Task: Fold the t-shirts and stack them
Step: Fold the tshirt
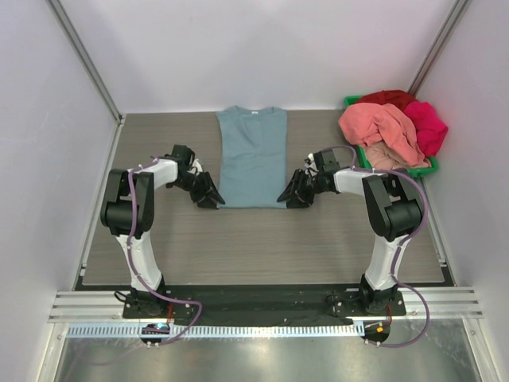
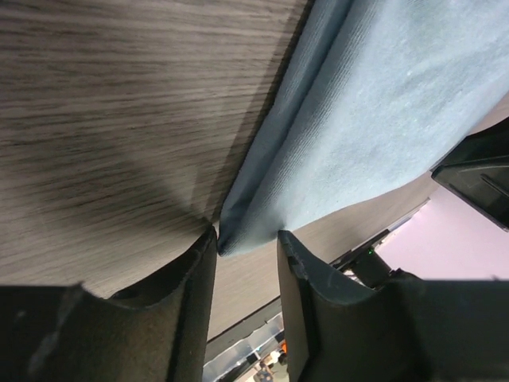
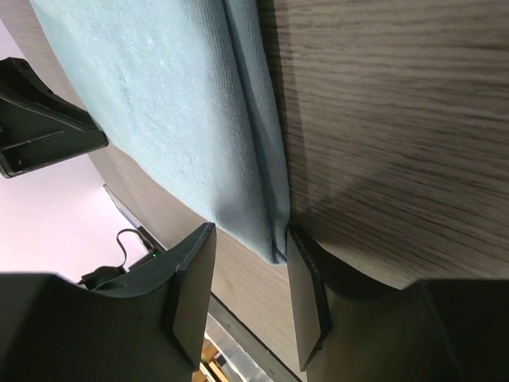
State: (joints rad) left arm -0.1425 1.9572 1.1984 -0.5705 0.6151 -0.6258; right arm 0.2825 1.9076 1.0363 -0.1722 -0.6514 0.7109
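Left gripper (image 2: pixel 246 233) and right gripper (image 3: pixel 249 229), jaws spread, straddle the bottom corners of the blue-grey t-shirt (image 1: pixel 252 155) lying flat on the table (image 1: pixel 238 239), apparently not yet pinching. Cloth looks soft, light: grip these corners.

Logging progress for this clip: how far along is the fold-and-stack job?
Done: the blue-grey t-shirt lies flat on the table, sides apparently folded in. In hand: the left gripper and right gripper sit at its near corners, jaws open around the hem. Remaining: finishing this fold, then the salmon-pink shirt, magenta shirt and red shirt heaped in the green bin; no stack yet.
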